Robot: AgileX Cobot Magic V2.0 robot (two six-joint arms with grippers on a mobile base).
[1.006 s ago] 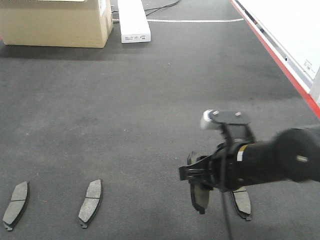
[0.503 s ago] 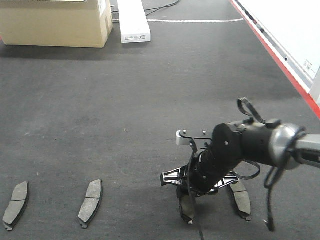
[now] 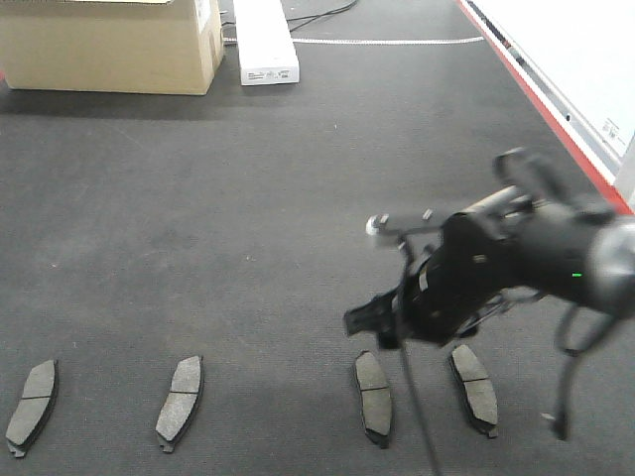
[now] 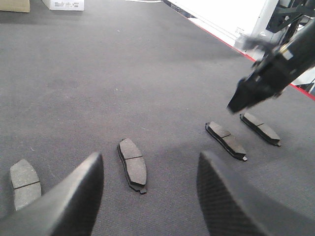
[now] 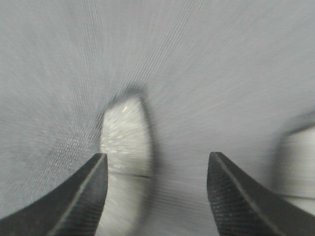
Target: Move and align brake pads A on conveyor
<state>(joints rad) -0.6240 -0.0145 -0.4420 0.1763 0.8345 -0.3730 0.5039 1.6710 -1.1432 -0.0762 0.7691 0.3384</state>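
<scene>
Several brake pads lie in a row near the front of the dark-grey conveyor [image 3: 248, 228]: a far-left pad [image 3: 32, 405], a second pad [image 3: 180, 401], a third pad [image 3: 374, 397] and a right-hand pad [image 3: 474, 389]. My right gripper [image 3: 369, 322] hovers just above the third pad, open and holding nothing. Blurred in the right wrist view, the third pad [image 5: 125, 142] shows beyond the open right gripper [image 5: 155, 157], beside its left finger. My left gripper [image 4: 150, 157] is open and empty high above the belt, well short of the second pad [image 4: 133, 160].
A cardboard box [image 3: 109, 45] and a long white box [image 3: 265, 40] stand at the back of the belt. A red strip [image 3: 556, 119] with a white rail runs along the right edge. The right arm [image 4: 266, 81] hangs over the two right-hand pads.
My right gripper carried a pad down to the belt, let it go and rose. That pad now lies flat as third in the row.
</scene>
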